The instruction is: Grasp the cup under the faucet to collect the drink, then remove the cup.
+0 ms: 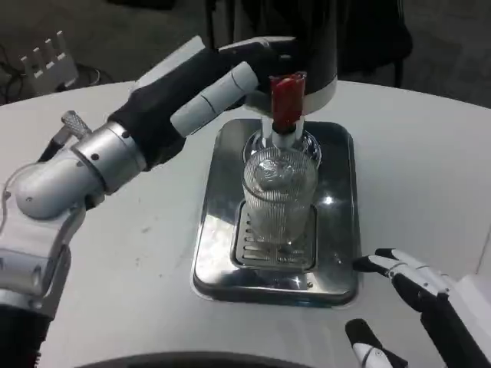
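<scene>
Head view is looking down on a white desk (430, 176) with a shiny steel drip tray (337, 230) sitting near its middle. A clear ribbed cup (279, 195) is standing upright on the slotted grate (257, 249) of that tray, directly beneath the faucet (285, 130), whose red tap handle (288, 98) is rising just above the cup's rim. Behind the faucet, the dark body of the drink dispenser (326, 54) is standing at the far end of the tray.

Left hand (230, 80) is reaching in from the picture's left, its silver forearm (77, 165) angled up across the desk, and the hand is lying beside the red handle at the dispenser's front. Its fingers (265, 50) are extending toward the dispenser; whether they are pressing or gripping the handle I cannot tell, since the tips are blending into the dark body.

Right hand (410, 303) is resting low at the lower right corner, just beside the tray's near right corner, with its fingers (383, 264) spread apart and holding nothing. Nothing is touching the cup.
</scene>
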